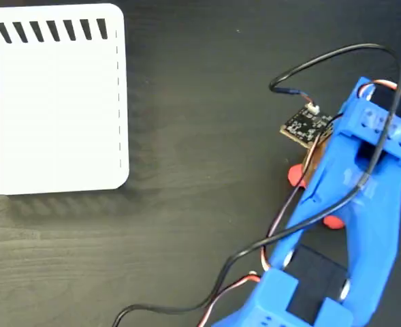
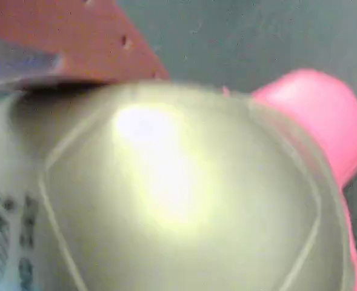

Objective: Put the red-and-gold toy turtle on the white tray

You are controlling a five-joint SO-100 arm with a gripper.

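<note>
Dark wood-grain desk [image 1: 186, 136] fills the fixed view, with the blue arm [image 1: 363, 204] reaching in from the lower right. Its tool [image 1: 314, 178] sits low over the red-and-gold toy turtle [image 1: 297, 176], which is almost wholly hidden under the arm there: only a red rounded part at the left and another red bit [image 1: 334, 221] lower down peek out. In the wrist view the gold shell [image 2: 178, 194] fills the picture, blurred by closeness, with the edge of a black-and-white sticker [image 2: 2, 242] at the left, a pinkish-red limb or head [image 2: 323, 115] at the right and one reddish finger [image 2: 75, 42] of the tool across the top, touching or just beside the shell. The second finger is out of sight, so whether the tool is clenched on the turtle or only straddling it cannot be told. This low, centred placing suits a grasp from above. The white tray [image 1: 50, 102] lies well apart at the upper left, bare, so the carry is not yet done.
</note>
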